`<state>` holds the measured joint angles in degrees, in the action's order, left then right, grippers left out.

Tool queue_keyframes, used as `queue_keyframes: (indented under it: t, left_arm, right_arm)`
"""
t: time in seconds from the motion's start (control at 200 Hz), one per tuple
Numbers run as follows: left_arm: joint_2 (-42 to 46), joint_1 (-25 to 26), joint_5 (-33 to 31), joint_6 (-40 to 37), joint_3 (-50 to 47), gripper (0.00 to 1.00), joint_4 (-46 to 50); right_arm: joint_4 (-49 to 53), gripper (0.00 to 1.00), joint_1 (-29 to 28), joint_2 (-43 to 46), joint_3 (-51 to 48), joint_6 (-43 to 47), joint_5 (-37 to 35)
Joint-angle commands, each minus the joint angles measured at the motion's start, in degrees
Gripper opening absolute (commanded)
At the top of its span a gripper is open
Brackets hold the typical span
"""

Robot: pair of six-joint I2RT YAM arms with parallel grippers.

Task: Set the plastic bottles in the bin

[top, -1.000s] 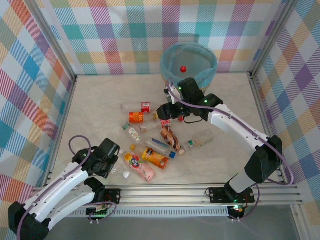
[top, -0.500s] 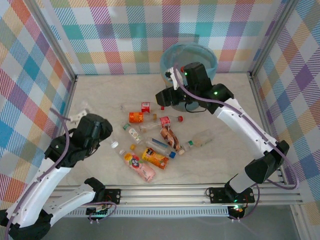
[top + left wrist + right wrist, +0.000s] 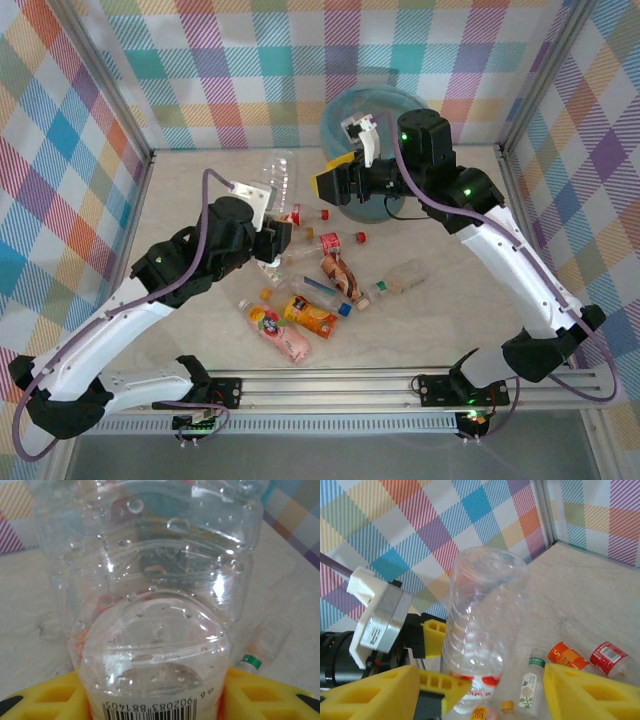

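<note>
My left gripper (image 3: 272, 236) is shut on a clear plastic bottle (image 3: 277, 175) and holds it up above the table, base upward. In the left wrist view this clear bottle (image 3: 160, 605) stands between the yellow fingers (image 3: 50, 700) of the left gripper (image 3: 155, 705). My right gripper (image 3: 330, 188) is open in front of the bin (image 3: 340, 108), facing that bottle. In the right wrist view the clear bottle (image 3: 480, 625) rises just ahead of the open right gripper (image 3: 480, 700), not between its fingers (image 3: 590, 695). The other bottles (image 3: 310, 300) lie piled mid-table.
An orange bottle (image 3: 565, 656), a red one (image 3: 610, 657) and a white-labelled one (image 3: 532, 680) lie under the right gripper. The pile holds a pink bottle (image 3: 285, 342) and a brown one (image 3: 338, 275). Checked walls close in three sides.
My left arm has lifted the clear bottle from the near left and swung it up toward the right gripper. The right gripper has risen toward the bin.
</note>
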<state>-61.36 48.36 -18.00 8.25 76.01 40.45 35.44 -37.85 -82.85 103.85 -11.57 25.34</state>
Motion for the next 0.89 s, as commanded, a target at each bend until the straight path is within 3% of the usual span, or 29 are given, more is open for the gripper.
queue_keyframes:
  t: [0.0,0.365,0.89]
  left_arm:
    - [-0.5,2.1,1.5,-5.4,-0.3,0.52,-4.2]
    - [-0.8,5.9,1.8,-6.0,-2.4,0.52,-7.5]
    - [-4.3,8.6,1.6,-8.3,-0.6,0.52,-8.1]
  right_arm:
    - [-1.5,0.70,0.2,0.3,1.2,-1.2,2.6]
    - [-1.5,0.81,0.1,-1.8,0.1,-4.9,4.1]
    - [0.3,0.78,0.1,-2.7,-0.2,-4.9,4.4]
